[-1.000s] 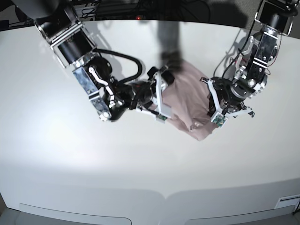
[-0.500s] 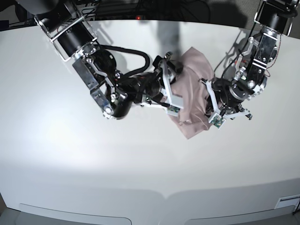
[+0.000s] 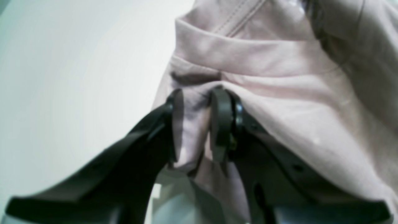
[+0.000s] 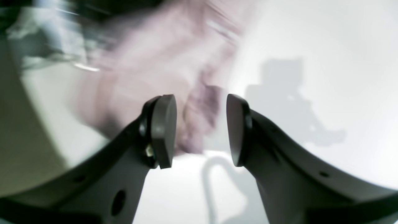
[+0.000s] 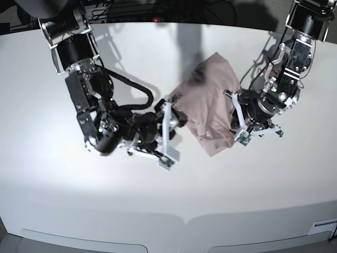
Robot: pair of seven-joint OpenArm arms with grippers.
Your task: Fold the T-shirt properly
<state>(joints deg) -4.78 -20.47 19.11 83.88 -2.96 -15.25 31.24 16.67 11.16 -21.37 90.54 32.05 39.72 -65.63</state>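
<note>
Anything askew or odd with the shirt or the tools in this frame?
The T-shirt lies bunched and creased, not flat, with an irregular outline. The left tool pinches a fold of it; the right tool stands open and empty beside it. No damage shows.

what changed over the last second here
The right pincer lifted off the T-shirt and backed away toward the near left, jaws open and empty. The shirt shifted slightly away from the camera. The left pincer stayed clamped on the shirt's right edge.
</note>
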